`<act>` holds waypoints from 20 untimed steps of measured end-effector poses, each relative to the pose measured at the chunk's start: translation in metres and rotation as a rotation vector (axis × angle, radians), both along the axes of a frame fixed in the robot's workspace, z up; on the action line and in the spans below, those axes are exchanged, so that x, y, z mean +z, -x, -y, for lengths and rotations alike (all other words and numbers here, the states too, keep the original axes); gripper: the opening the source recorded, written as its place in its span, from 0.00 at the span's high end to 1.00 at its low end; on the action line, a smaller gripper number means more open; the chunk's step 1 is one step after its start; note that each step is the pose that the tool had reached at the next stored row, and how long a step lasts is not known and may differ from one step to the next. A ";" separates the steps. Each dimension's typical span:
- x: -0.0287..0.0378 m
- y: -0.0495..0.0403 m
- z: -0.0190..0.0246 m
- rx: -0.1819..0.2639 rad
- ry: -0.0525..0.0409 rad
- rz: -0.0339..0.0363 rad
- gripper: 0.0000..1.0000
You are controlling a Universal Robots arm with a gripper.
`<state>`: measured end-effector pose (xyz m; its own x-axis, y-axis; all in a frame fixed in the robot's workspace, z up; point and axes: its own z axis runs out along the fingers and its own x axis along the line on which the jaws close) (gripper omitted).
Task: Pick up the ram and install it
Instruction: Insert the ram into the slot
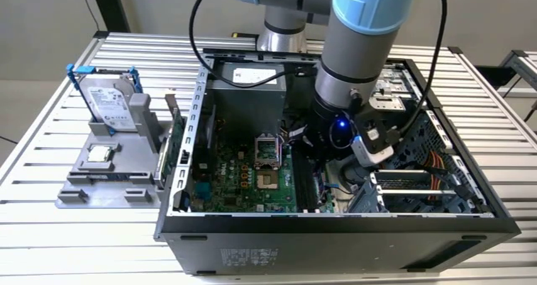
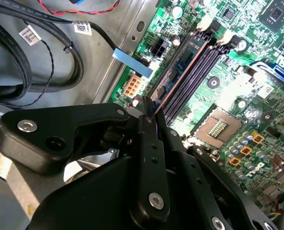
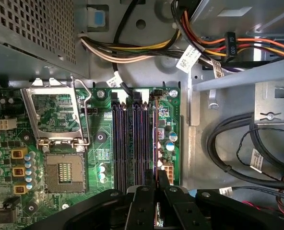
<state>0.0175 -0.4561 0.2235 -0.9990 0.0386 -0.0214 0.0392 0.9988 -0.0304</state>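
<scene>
1. Far over on the exterior view's left, a grey fixture (image 1: 100, 184) on the slatted table (image 1: 50, 247) carries the hard drive (image 1: 109, 106) with blue handles and the small processor chip (image 1: 99, 153); neither belongs to this step.
2. Further right stands the open computer case (image 1: 336, 241), with the motherboard (image 1: 243, 178) lying flat inside and its processor socket (image 1: 266, 181) uncovered.
3. Right of the socket run the black memory slots (image 3: 127, 143), and the arm (image 1: 361, 46) reaches down into the case over them.
4. In both wrist views the gripper (image 3: 156, 175) is clamped tight on the ram (image 3: 155, 134), which is seen edge-on. The stick lies along the slot nearest the board's outer edge, beside the case wall and its cable bundle (image 3: 228, 158).
5. Judged from this, picking up is done and installing is in hand. The second wrist view shows the ram (image 2: 180, 67) in line with that slot, but I cannot tell whether it is pressed home.
6. Seating it probably calls for a straight, even push along the slot's whole length, with the stick kept upright so that neither end rides high.
</scene>
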 end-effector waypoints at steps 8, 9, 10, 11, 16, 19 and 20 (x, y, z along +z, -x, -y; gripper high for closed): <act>-0.0014 0.0025 0.0011 0.001 0.0002 0.0000 1.00; -0.0014 0.0025 0.0011 0.001 0.0002 0.0000 1.00; -0.0014 0.0025 0.0011 0.001 0.0002 0.0000 1.00; -0.0015 0.0025 0.0011 0.001 0.0002 0.0000 1.00; -0.0026 0.0027 0.0025 0.001 0.0000 0.0000 1.00; -0.0044 0.0027 0.0026 0.001 0.0009 0.0000 1.00; -0.0050 0.0028 0.0026 0.001 0.0010 -0.0001 1.00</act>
<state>0.0147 -0.4587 0.2184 -0.9991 0.0374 -0.0214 0.0381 0.9988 -0.0314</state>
